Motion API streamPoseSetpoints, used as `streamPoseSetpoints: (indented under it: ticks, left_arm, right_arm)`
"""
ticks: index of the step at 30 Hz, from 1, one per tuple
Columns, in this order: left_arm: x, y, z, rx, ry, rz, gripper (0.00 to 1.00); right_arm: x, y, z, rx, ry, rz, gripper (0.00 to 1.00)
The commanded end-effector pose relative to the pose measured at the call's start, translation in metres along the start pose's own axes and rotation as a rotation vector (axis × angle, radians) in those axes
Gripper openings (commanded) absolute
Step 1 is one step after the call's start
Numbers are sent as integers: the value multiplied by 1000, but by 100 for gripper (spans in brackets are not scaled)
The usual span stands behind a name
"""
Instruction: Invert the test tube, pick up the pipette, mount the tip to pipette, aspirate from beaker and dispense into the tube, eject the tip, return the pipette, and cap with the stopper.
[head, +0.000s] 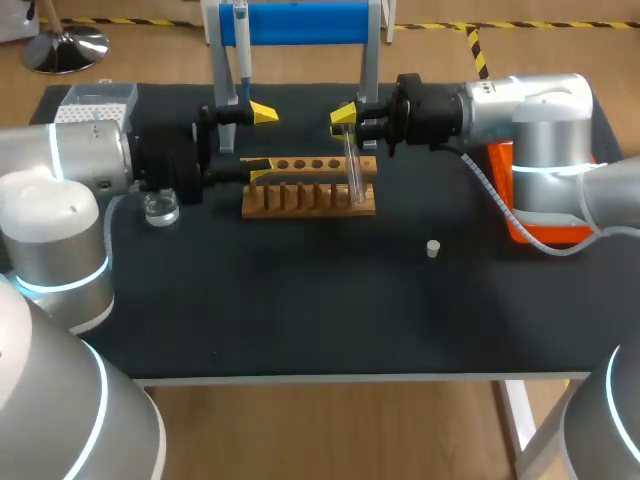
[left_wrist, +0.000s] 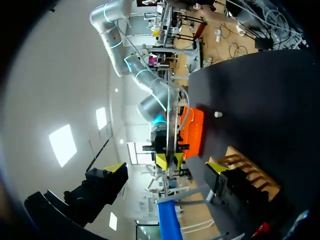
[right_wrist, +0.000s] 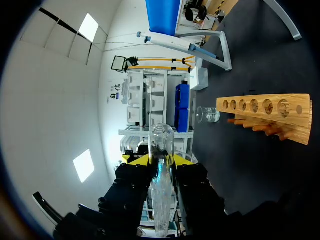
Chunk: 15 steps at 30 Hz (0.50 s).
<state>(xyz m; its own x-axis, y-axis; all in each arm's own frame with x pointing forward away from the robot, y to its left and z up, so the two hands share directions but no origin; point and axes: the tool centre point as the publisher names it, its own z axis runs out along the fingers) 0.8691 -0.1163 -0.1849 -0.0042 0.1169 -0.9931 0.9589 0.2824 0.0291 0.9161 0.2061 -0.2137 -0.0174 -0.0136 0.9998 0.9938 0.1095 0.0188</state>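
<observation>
Holding test tube (head: 354, 175) over right end of rack (head: 310, 195) – invert step, prob. near its end.
Gripped from both sides by right pincer (right_wrist: 161, 161), upper centre of head view, roughly upright w/ slight tilt, lower end at rack's right end; can't tell if seated in a hole, or which end is up. Spread wide w/ nothing in it: left pincer (head: 260, 143), just beside rack's left end. Hanging on blue stand (head: 300, 22), top centre: pipette (head: 242, 50). Left of rack: beaker (head: 160, 208); right of centre on table (head: 300, 300): stopper (head: 433, 248). Next, prob.: move open left pincer in to take tube, then release right – needs clean line-up.
</observation>
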Motion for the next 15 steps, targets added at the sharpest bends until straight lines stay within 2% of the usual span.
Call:
streamPoseSetpoints:
  ticks: [1, 10, 15]
  left_arm:
    - [6, 5, 17, 28, -33, 16, 100]
    - [6, -9, 47, 90, -69, 36, 100]
    - [4, -25, 64, 111, -81, 43, 100]
  right_arm:
    - [0, 0, -1, 4, -2, 0, 0]
    - [0, 0, -1, 4, -2, 0, 0]
    - [0, 0, -1, 4, -2, 0, 0]
